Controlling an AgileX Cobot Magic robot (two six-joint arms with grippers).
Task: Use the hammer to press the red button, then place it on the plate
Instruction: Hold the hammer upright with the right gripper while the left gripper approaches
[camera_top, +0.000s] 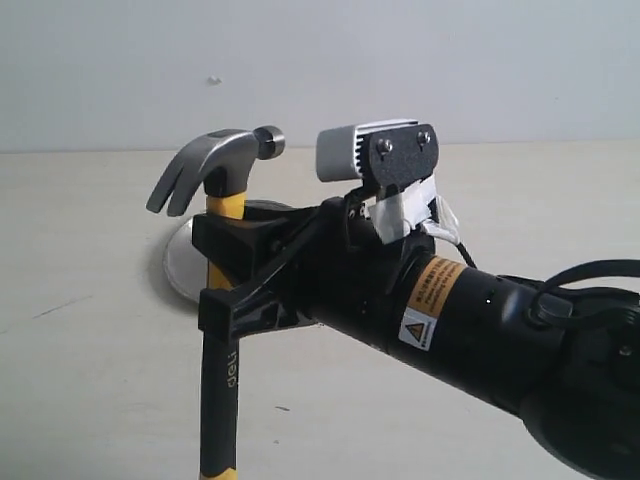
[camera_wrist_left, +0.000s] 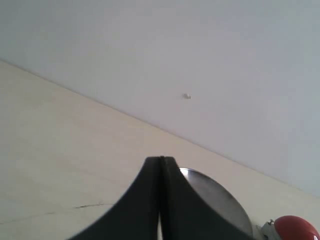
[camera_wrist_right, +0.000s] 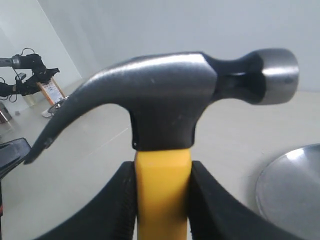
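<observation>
Our right tool (camera_top: 222, 262) is clamped on the hammer (camera_top: 222, 160), its black fingers (camera_wrist_right: 125, 200) pressing the yellow neck just under the steel head. The hammer stands upright: claw toward nine o'clock, striking face toward three, black handle dropping to six. At the tool's nine o'clock the plate (camera_top: 178, 262) lies flat on the bench (camera_top: 90, 380), partly hidden behind the handle. Our left tool (camera_wrist_left: 161, 195) is pressed together with nothing between its fingers. The red button (camera_wrist_left: 296, 228) sits just beside the plate. The bench is pale, matte and faintly scratched; a plain white wall (camera_top: 300, 60) with one small speck (camera_top: 213, 80) rises behind.
</observation>
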